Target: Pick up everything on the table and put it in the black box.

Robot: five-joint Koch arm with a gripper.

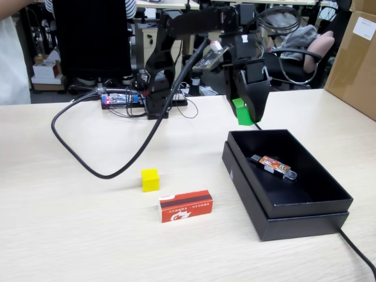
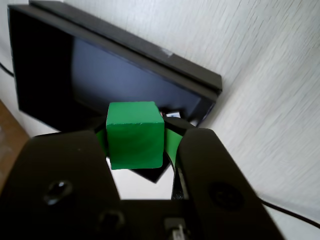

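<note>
Pale wood-grain table carries the yellow cube and red carton. Held aloft beside the black box, the gripper clamps the green cube, which looks light, rigid and smooth-faced, best squeezed on flat opposite sides. Only the wrist view shows both jaws pressing it

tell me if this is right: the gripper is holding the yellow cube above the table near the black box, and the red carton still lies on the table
Not quite: the gripper holds the green cube, as the wrist view shows. The yellow cube sits on the table beside the red carton, and the black box is near the gripper.
</note>
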